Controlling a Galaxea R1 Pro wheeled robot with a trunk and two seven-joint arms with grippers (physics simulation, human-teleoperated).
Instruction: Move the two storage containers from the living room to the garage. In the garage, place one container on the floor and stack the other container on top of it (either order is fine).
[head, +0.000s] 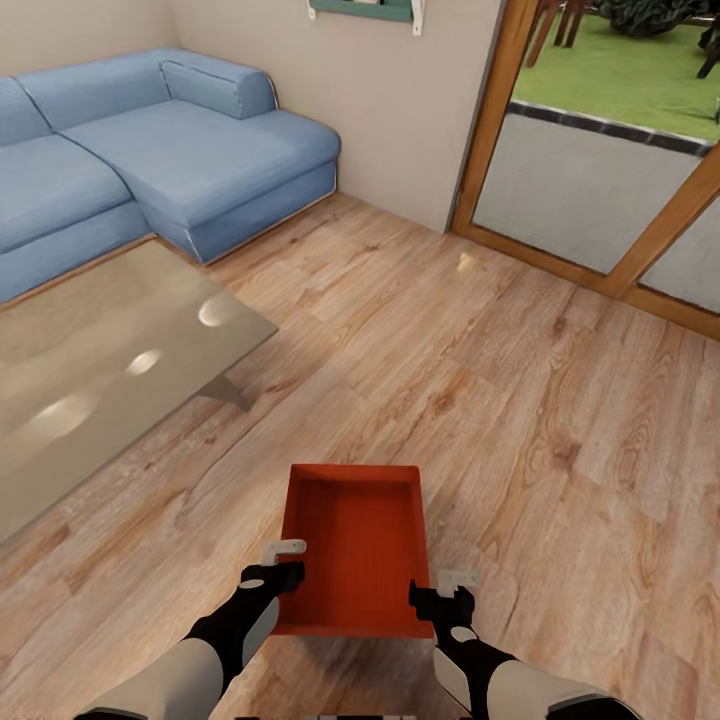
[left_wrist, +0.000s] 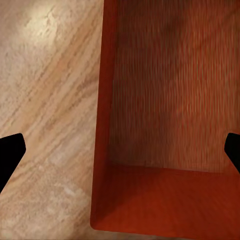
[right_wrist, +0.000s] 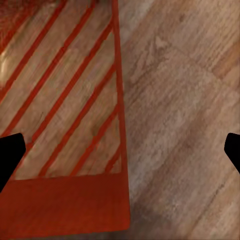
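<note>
A: Living room. One red-orange rectangular open-top ribbed bin (head: 357, 548) sits low in front of the robot, over the glossy light wood-plank floor (head: 520, 400). Blue sectional sofa (head: 150, 160) and glass-topped coffee table (head: 90, 370) off to the left, wood-framed glass door (head: 600, 200) ahead right.

B: End effectors?

A: Left end effector (head: 283, 563) at the bin's left wall, right end effector (head: 448, 590) at its near right corner. In each wrist view the dark fingertips (left_wrist: 10, 150) stand wide apart with a bin wall between them. Spread, not clamped, as far as I can judge.

B: Is the bin lifted or resting?

A: Cannot tell; a shadow lies under its near edge.

B: Step in hand?

A: Securing the first bin, I judge. No second bin to note from here.

B: Next move?

A: Probably closing both end effectors onto the opposite walls evenly, then raising level before the base turns for the garage. An uneven pinch could tip the bin.
</note>
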